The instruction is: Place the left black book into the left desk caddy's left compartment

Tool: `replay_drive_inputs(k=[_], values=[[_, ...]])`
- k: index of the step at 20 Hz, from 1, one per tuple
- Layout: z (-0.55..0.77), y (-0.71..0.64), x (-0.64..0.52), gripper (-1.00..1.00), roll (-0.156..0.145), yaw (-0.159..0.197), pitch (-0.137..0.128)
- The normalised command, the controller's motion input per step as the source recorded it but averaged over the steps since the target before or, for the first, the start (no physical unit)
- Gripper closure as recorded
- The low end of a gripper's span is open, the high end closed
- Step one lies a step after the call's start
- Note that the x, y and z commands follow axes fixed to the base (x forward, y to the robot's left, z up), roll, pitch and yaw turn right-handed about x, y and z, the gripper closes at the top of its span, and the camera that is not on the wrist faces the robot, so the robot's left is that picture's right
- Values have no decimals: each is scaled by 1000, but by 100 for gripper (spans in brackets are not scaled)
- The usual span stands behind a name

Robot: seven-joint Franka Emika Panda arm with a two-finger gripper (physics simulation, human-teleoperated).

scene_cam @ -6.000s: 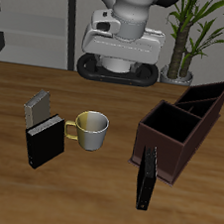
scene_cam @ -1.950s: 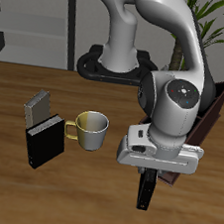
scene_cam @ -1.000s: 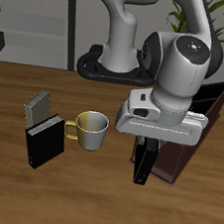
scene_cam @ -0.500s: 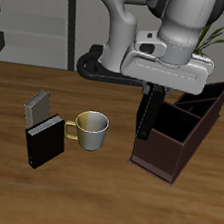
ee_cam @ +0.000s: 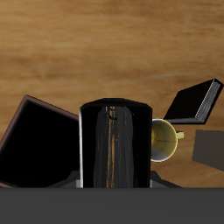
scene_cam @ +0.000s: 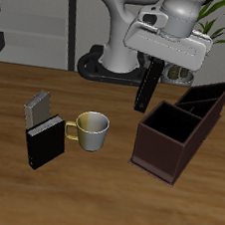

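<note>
Left black book [scene_cam: 148,86] hangs roughly upright, apparently slightly tilted, from end effector [scene_cam: 157,62].

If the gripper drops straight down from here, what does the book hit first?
Probably bare table, between the mug and the left desk caddy. The gripper holds the left black book just short of the caddy's wall; depth is uncertain.
</note>
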Motion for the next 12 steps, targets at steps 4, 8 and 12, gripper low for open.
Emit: replay_drive_inputs(k=[4, 8, 12], values=[[83, 64, -457, 100, -38, -30, 14], [70, 148, -560, 100, -38, -51, -19], [-49, 170, -316, 100, 13, -3, 1]])
